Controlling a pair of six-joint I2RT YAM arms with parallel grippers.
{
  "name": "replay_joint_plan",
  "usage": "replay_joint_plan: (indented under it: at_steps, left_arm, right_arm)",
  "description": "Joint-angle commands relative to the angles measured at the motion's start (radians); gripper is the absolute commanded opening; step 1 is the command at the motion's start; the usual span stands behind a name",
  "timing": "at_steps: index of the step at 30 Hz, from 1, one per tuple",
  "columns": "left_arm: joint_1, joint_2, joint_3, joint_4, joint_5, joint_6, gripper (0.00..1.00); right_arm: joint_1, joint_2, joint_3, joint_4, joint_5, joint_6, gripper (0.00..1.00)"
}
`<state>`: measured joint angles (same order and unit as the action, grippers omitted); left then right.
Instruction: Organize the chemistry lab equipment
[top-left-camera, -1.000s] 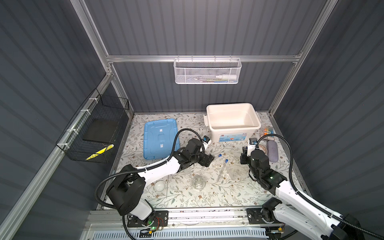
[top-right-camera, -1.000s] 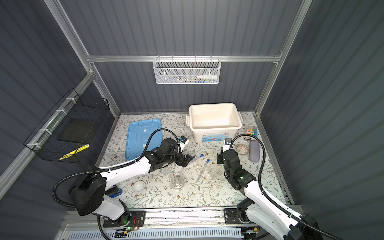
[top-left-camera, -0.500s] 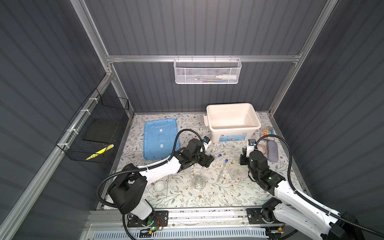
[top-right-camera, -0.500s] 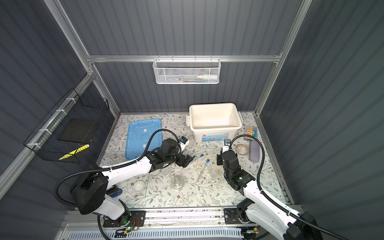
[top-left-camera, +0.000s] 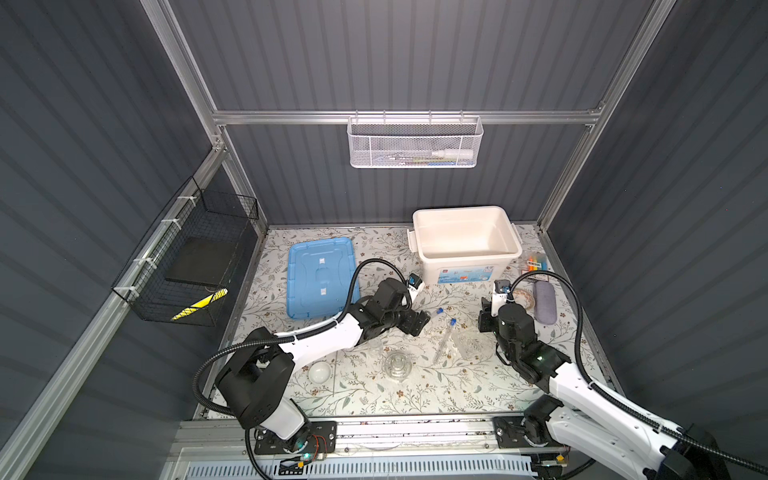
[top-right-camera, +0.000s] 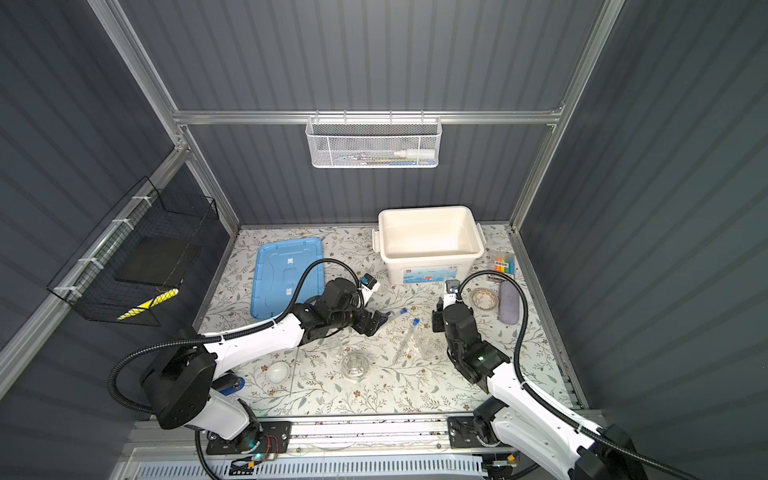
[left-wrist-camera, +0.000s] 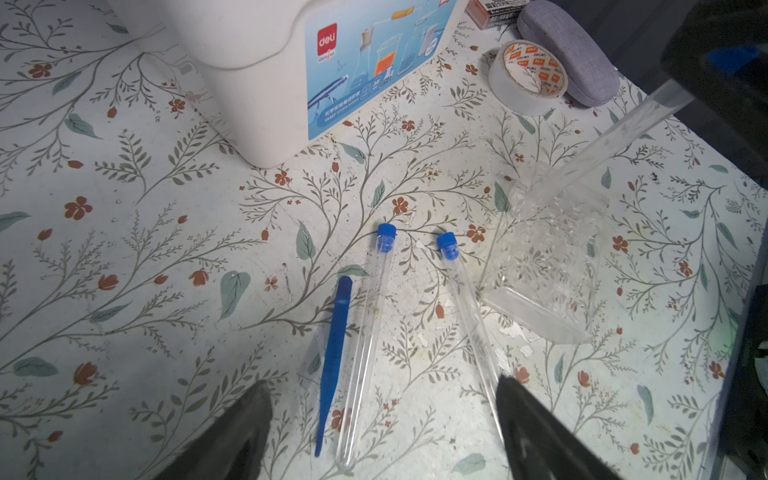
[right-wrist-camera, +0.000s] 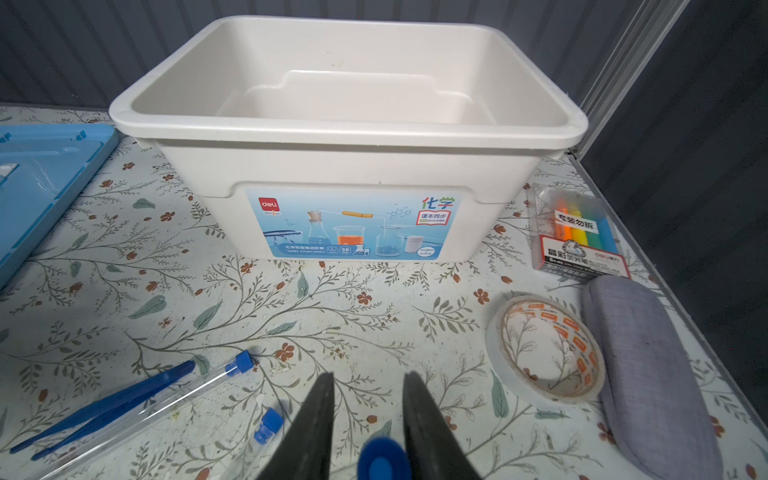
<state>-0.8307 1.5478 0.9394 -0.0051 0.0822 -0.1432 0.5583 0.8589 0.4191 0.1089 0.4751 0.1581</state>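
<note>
My left gripper (left-wrist-camera: 382, 415) is open low over the table (top-left-camera: 415, 395). Blue tweezers (left-wrist-camera: 332, 365) and a blue-capped test tube (left-wrist-camera: 365, 345) lie between its fingers. A second tube (left-wrist-camera: 469, 316) lies beside one finger. My right gripper (right-wrist-camera: 369, 376) is open a little wider than the blue cap (right-wrist-camera: 382, 461) of a third tube (left-wrist-camera: 615, 129). This tube leans between the jaws, its lower end on a clear embossed piece (left-wrist-camera: 552, 257). In both top views the grippers (top-left-camera: 419, 322) (top-left-camera: 484, 322) face each other across the tubes (top-right-camera: 405, 340).
The open white box (top-left-camera: 467, 254) stands behind, the blue lid (top-left-camera: 320, 278) at its left. A tape roll (top-left-camera: 523, 297), grey case (top-left-camera: 544, 301) and pen pack (top-left-camera: 536, 264) lie right. A white dish (top-left-camera: 320, 371) and clear glassware (top-left-camera: 397, 365) lie nearer the front.
My right gripper's jaws have parted from round the third tube. The left arm has hardly moved.
</note>
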Motion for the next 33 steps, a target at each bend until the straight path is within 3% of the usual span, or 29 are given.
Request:
replay_joint_plan:
  at_steps: [1, 20, 33]
  left_arm:
    - [-0.007, 0.011, -0.005, 0.004, 0.011, -0.012, 0.86]
    - [-0.085, 0.066, 0.048, -0.076, -0.081, 0.023, 0.86]
    - [-0.171, 0.138, 0.118, -0.16, -0.122, 0.038, 0.83]
  right_arm:
    - [0.004, -0.005, -0.004, -0.02, 0.005, 0.008, 0.33]
    - [-0.004, 0.061, 0.081, -0.094, 0.007, 0.058, 0.58]
    - [-0.075, 0.039, 0.126, -0.145, -0.078, 0.093, 0.9]
